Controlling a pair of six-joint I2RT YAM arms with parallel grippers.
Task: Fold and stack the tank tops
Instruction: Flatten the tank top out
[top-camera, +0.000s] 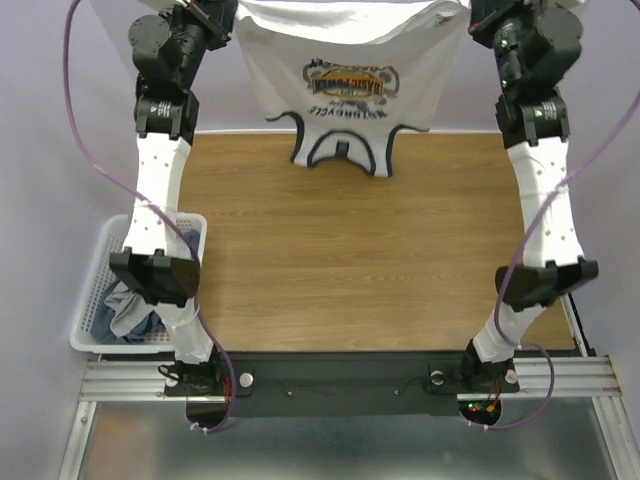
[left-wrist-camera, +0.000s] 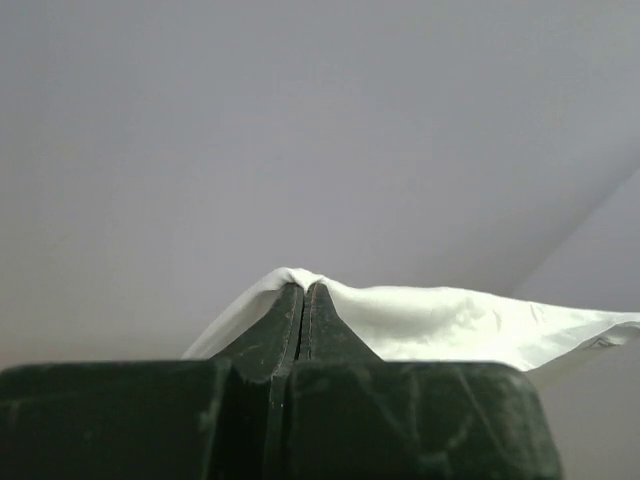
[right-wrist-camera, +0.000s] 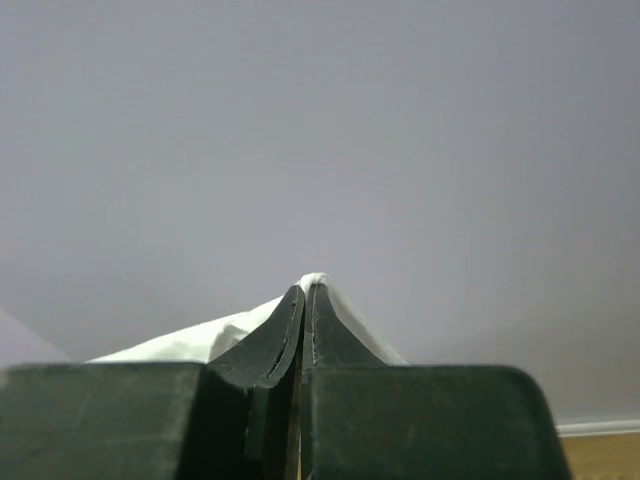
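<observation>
A white tank top with navy-edged neck and armholes and a blue-and-orange print hangs upside down over the far edge of the wooden table. Its neck end reaches the table surface. Both arms are raised and hold it stretched between them by its upper edge. My left gripper is shut on a pinch of the white cloth, which trails off to the right. My right gripper is shut on the other corner, the cloth trailing left. More grey and blue cloth lies in the basket.
A white lattice basket stands off the table's left side, partly behind the left arm. The arm bases sit on a black rail at the near edge. Purple cables loop out beside both arms.
</observation>
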